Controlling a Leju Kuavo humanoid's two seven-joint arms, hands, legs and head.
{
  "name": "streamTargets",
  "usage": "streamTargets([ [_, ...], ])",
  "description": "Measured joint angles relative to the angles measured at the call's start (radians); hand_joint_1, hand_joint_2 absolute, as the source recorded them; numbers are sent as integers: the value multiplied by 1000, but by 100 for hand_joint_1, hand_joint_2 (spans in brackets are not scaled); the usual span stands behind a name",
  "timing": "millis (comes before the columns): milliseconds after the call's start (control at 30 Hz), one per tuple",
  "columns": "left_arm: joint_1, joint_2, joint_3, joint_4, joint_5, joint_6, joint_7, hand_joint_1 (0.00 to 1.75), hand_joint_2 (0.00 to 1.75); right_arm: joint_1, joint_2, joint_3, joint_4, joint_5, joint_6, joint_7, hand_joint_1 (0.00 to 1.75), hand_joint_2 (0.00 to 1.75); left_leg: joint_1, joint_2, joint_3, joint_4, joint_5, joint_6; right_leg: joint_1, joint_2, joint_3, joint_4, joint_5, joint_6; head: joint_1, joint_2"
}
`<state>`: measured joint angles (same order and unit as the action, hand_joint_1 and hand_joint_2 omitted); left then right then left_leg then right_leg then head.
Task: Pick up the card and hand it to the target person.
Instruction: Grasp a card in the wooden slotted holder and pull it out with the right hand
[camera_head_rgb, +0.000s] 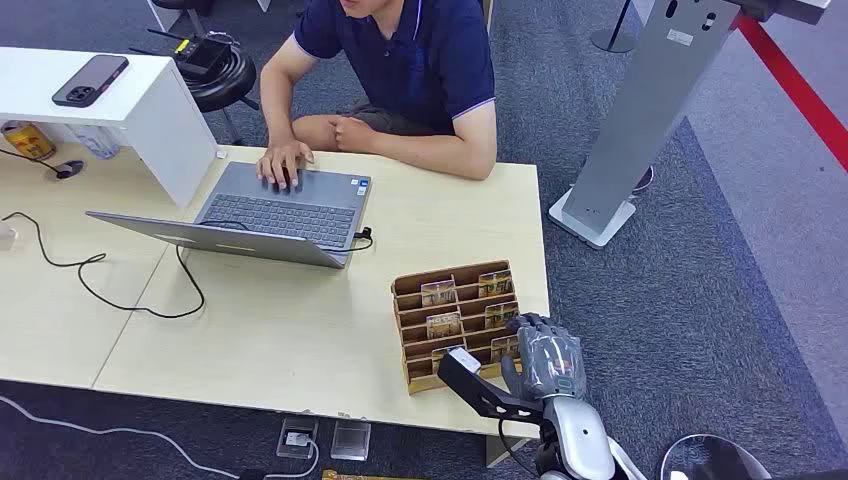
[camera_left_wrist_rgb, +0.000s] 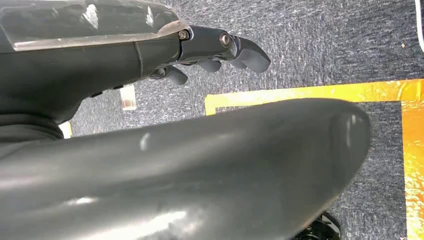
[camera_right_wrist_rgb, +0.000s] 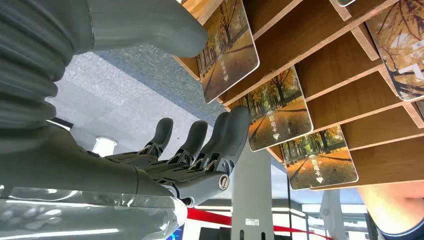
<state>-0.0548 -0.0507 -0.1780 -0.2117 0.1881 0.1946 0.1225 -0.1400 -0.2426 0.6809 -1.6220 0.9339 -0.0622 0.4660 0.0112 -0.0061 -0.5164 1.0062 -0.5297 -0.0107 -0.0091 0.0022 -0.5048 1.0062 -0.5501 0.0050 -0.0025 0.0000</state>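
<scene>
Card (camera_right_wrist_rgb: 230, 52), thin, stiff, glossy and likely light and slippery, standing in the wooden rack (camera_right_wrist_rgb: 345, 75) just ahead of the right hand (camera_right_wrist_rgb: 195, 145), whose fingers are apart and hold nothing; best pinched by its exposed upper edge, thumb opposing a finger.

Readable text stood only on the cards in the wooden card rack (camera_right_wrist_rgb: 350, 60), seen in the right wrist view. The middle card (camera_right_wrist_rgb: 276, 111) carried small white characters, 取电卡, above a small white downward arrow. The card farther along the rack (camera_right_wrist_rgb: 318, 159) showed the same three characters and arrow. The card nearest the thumb (camera_right_wrist_rgb: 229, 52) showed only the arrow; its characters were too small to read.
</scene>
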Motion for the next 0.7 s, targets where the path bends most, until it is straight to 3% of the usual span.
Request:
streamTargets([
  [500,0,0,-5,0,0,-4,2,0,0,0,0,2,10,-14,0,7,69,175,0,0,0,0,0,0,0,0,0,0,0,0,0,0],
  [700,0,0,-6,0,-6,-8,4,0,0,2,-1,2,13,-16,0,17,75,175,0,0,0,0,0,0,0,0,0,0,0,0,0,0],
])
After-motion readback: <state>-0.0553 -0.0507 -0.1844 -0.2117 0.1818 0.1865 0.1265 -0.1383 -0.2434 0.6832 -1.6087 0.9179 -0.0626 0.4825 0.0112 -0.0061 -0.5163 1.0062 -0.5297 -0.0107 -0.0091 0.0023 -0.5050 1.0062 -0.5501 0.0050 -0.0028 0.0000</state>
